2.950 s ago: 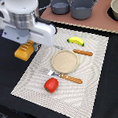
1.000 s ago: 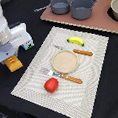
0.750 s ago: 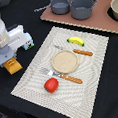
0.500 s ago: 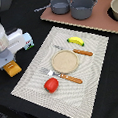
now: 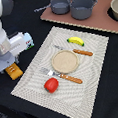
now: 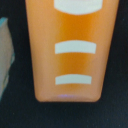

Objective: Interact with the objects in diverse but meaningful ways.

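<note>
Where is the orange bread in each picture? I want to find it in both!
Exterior view: the golden-orange scored bread loaf lies on the black table, off the placemat's edge on the exterior view's left, partly under the robot's white arm.
Wrist view: the loaf fills most of the picture, showing pale score marks.
Shared landmark: the black tabletop around the loaf, seen dark beside it in the wrist view.

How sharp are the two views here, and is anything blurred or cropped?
Exterior view: soft, low-detail, evenly lit; the tomato and banana read clearly, the arm partly hides the bread loaf. Wrist view: the loaf fills the frame at close range, edges blurred, its far end cropped; one gripper finger visible at the left edge.
</note>
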